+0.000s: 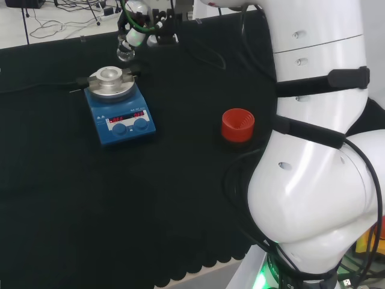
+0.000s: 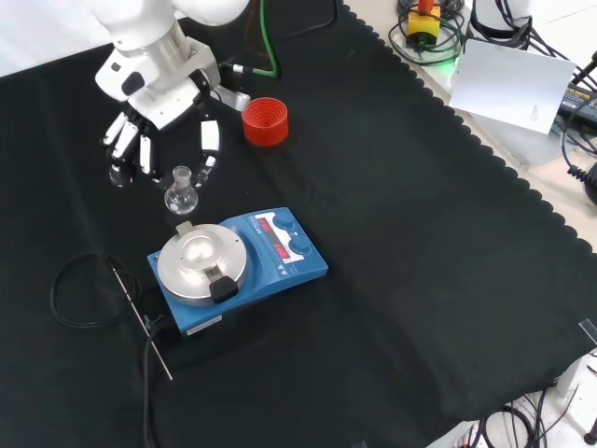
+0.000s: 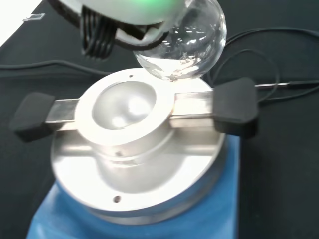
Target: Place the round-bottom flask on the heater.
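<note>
Landmark: the blue heater (image 2: 238,271), standing on the black-cloth tabletop (image 2: 420,280) with its round metal block (image 2: 201,264) uppermost. Front view: the round-bottom flask (image 2: 181,191) hangs just beyond the block's far edge, neck up, clear glass, apparently empty. The hand (image 2: 154,103) is above and beyond the flask; its fingers (image 2: 210,137) point downward and are spread, with one fingertip close beside the flask's neck. Whether the fingers actually pinch the neck cannot be told from this view. Head view: the flask (image 1: 125,54) appears just past the heater (image 1: 119,109), directly under the hand (image 1: 144,27), and looks raised off the cloth. Wrist view: the flask's bulb (image 3: 182,42) hangs close above the far rim of the block (image 3: 134,144), off-centre from the bowl-shaped recess (image 3: 124,107), not seated in it. A red ribbed stand (image 2: 265,120) is well apart from the heater, on the far side of it in the front view. A thin metal probe (image 2: 140,317) on a black cable lies on the cloth just beside the heater.
</note>
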### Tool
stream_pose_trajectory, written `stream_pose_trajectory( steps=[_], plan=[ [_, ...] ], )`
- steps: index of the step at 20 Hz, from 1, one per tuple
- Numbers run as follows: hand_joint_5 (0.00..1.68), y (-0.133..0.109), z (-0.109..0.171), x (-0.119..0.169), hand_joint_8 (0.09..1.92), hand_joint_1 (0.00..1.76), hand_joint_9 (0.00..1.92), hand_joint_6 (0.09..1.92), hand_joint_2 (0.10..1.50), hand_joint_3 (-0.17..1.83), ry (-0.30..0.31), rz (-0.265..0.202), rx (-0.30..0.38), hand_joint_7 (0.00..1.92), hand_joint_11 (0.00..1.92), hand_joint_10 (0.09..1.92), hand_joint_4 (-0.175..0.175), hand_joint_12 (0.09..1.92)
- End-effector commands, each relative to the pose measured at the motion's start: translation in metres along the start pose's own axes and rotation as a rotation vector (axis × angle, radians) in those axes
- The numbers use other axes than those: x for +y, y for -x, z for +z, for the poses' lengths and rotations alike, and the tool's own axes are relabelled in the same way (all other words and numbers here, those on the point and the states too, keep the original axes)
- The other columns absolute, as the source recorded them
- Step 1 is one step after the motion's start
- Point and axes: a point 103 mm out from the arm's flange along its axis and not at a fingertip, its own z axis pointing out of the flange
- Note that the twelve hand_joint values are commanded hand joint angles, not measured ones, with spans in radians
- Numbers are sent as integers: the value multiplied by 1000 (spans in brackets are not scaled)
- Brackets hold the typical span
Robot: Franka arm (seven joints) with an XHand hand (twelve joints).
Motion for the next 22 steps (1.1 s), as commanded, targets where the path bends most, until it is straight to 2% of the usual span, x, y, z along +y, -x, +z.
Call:
stream_pose_trajectory(
  steps=[1, 7, 22],
  plan=[
    [1082, -17, 7, 4, 649, 1080, 561, 1073, 679, 807, -19, -31, -5, 285, 291, 604, 136, 1347],
    [1083, -26, 12, 12, 649, 1080, 560, 1073, 678, 808, -32, -48, -21, 284, 291, 605, 136, 1347],
    [1083, -22, 32, 31, 651, 1080, 559, 1072, 678, 808, -70, -47, -28, 282, 290, 606, 136, 1349]
  ],
)
